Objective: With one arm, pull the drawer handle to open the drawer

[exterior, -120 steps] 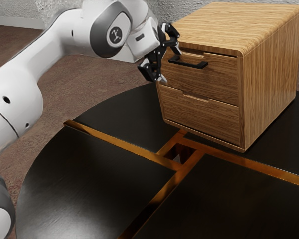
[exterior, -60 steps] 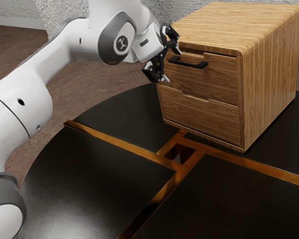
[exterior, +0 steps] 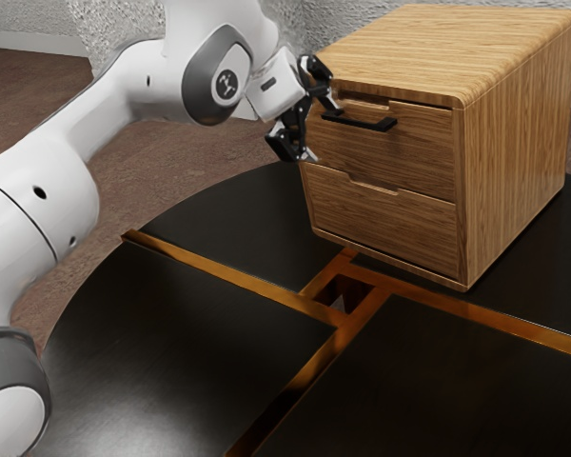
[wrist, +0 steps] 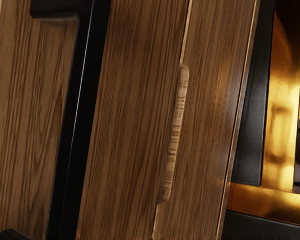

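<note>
Two drawers front the light-brown wooden cabinet (exterior: 495,143), which stands on the dark round worktop (exterior: 171,362) crossed by strips of bronze-coloured inlay (exterior: 266,290). The upper drawer (exterior: 409,157) carries the task's black bar handle (exterior: 362,120). The lower drawer (exterior: 390,214) has only a shallow wooden lip (wrist: 172,135). The upper drawer's front lies flush with the one below, so it reads as closed and the pull as not yet begun.

The black two-finger hand (exterior: 303,112) sits at the end of the handle nearest the arm, close to the cabinet's front corner. Its fingers are spread apart, one above and one below the bar's level, presumably so that they can close across the bar from two sides. Whether the bar's end lies between them cannot be told from the exterior view.

The wrist view looks straight onto the drawer fronts, with the handle (wrist: 75,125) running lengthwise just ahead of the hand. This suggests a square approach, suited to a straight outward pull along the drawer's travel.
</note>
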You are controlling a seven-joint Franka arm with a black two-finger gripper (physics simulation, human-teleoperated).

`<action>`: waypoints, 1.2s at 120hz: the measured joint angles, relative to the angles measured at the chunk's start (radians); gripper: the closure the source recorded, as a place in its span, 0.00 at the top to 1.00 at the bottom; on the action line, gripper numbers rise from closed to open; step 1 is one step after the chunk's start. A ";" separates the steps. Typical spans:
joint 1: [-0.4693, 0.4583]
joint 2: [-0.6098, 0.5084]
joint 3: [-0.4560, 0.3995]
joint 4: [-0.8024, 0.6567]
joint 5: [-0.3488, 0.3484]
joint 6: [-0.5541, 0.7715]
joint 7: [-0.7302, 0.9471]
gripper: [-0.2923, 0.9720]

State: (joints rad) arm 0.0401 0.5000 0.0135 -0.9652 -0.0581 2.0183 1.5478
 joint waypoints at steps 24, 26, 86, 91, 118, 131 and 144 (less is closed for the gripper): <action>0.000 -0.001 0.005 0.001 -0.019 -0.019 -0.006 0.77; -0.001 -0.001 0.004 0.002 -0.020 -0.020 -0.006 0.77; -0.012 0.018 -0.026 0.009 -0.041 0.007 -0.015 0.77; -0.011 0.018 -0.026 0.008 -0.043 0.006 -0.015 0.77; -0.011 0.021 -0.024 0.006 -0.053 -0.012 -0.018 0.78; -0.012 0.023 -0.023 0.006 -0.055 -0.024 -0.021 0.77; -0.014 0.017 -0.021 0.007 -0.055 -0.042 -0.023 0.74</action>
State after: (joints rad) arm 0.0264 0.5168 -0.0075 -0.9579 -0.1133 1.9760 1.5243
